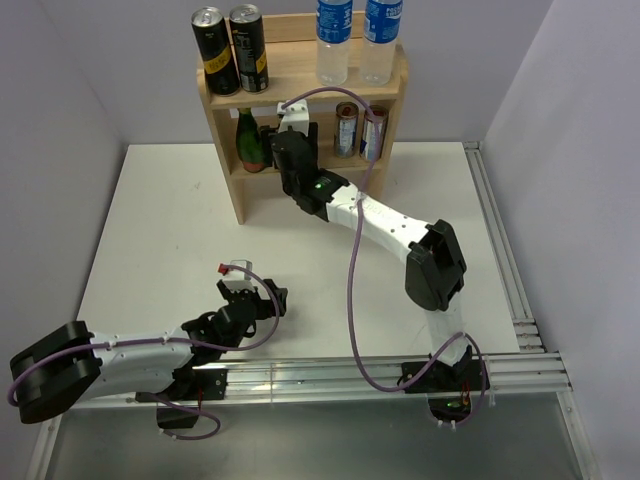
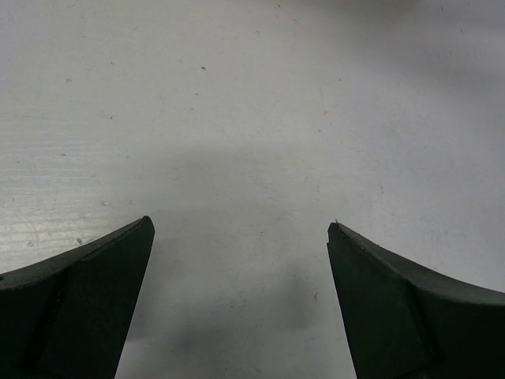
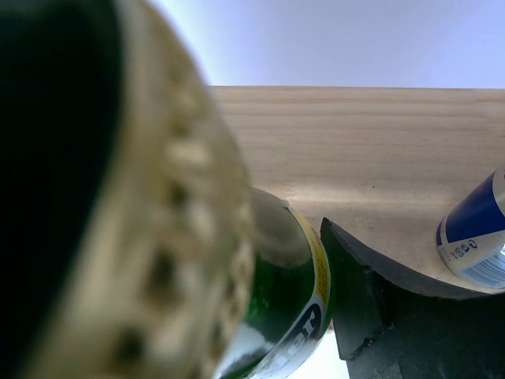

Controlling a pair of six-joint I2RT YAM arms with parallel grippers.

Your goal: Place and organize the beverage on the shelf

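Observation:
The light-wood shelf (image 1: 222,160) stands at the table's far edge. My right gripper (image 1: 284,150) reaches into its middle tier, next to a green bottle (image 1: 250,140) standing at the left of that tier. The right wrist view shows a green bottle (image 3: 300,292) with a gold cap between the jaws. The right finger (image 3: 371,300) presses on its label and the left finger is hidden behind the cap, so my right gripper (image 3: 260,268) is shut on it, with shelf wood (image 3: 355,142) behind. My left gripper (image 1: 262,300) (image 2: 241,229) is open and empty, low over the bare table.
Two black cans (image 1: 230,48) stand at the top tier's left and two water bottles (image 1: 352,40) at its right. Two slim cans (image 1: 360,130) stand at the right of the middle tier. Grey walls close in both sides. An aluminium rail (image 1: 500,260) runs along the right edge.

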